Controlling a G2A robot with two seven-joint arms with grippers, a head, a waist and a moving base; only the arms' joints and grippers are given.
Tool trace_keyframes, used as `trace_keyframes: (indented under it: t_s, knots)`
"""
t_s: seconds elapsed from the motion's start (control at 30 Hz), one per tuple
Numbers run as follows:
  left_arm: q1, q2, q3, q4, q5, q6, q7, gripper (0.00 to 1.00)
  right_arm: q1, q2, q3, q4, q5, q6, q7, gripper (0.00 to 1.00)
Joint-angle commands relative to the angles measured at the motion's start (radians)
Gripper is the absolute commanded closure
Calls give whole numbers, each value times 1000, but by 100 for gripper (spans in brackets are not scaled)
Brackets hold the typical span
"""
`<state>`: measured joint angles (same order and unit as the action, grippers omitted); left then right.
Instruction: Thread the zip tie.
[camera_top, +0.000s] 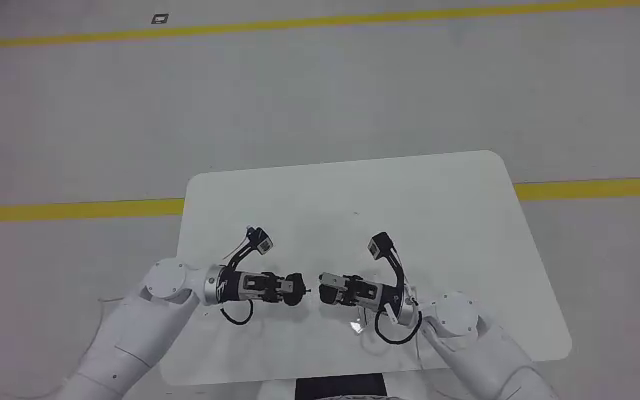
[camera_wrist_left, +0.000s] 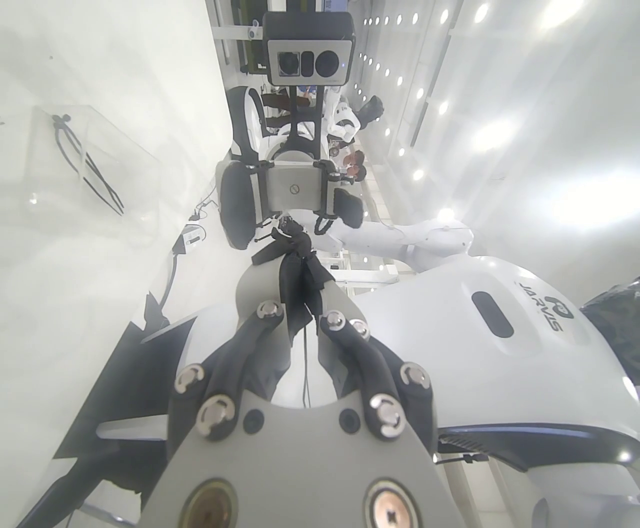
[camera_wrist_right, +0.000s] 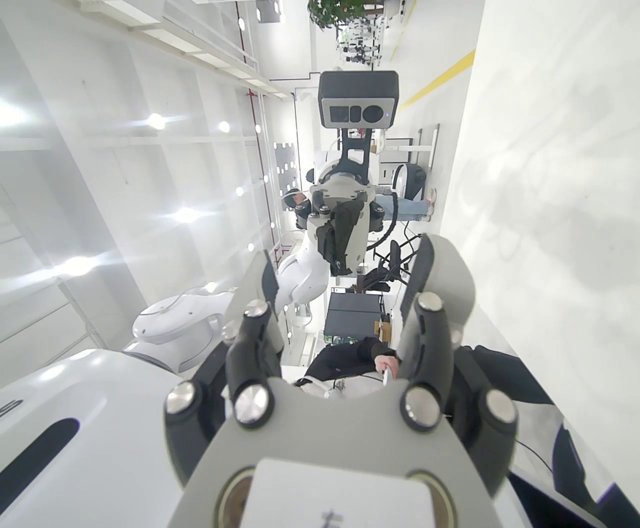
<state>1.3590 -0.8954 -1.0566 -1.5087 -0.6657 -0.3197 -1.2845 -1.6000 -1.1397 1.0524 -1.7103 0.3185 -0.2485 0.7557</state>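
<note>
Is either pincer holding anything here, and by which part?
Right pincer is open and empty. Left pincer is shut; whether it pinches a zip tie cannot be told.

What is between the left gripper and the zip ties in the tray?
Nothing visible except the wall of the clear tray. The zip ties lie inside it on the table, off to one side of the left gripper, which points at the open right gripper.

White table (camera_top: 430, 200), black zip ties (camera_wrist_left: 95, 172)
</note>
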Motion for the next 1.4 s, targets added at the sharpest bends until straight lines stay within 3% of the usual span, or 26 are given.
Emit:
trace_keyframes:
  t_s: [0.0, 0.17, 0.5, 0.6, 0.73, 0.97, 1.2, 1.37]
  knots:
    - [0, 0, -1, -4, 1, -11, 0, 100, -4, 0, 2, -1, -1, -6, -16, 0]
    - [4, -1, -6, -43, -37, -20, -18, 100, -12, -1, 1, 1, -1, -21, -50, 0]
    - [4, -1, -6, -43, -37, -20, -18, 100, -12, -1, 1, 1, -1, -21, -50, 0]
    - [2, -3, -2, -36, -9, -20, 24, 100, -12, -1, 1, 1, -1, -21, -50, 0]
    - [9, -6, -28, -11, -32, -20, 12, 100, -12, -1, 1, 1, -1, -21, -50, 0]
    - [47, -29, -124, 62, -101, -20, -106, 100, -12, -1, 1, 1, -1, -21, -50, 0]
    - [74, -57, -163, 44, -63, -20, -106, 100, -12, -1, 1, 1, -1, -21, -50, 0]
    - [69, -68, -170, 34, -25, -20, -106, 100, -12, -1, 1, 1, -1, -21, -50, 0]
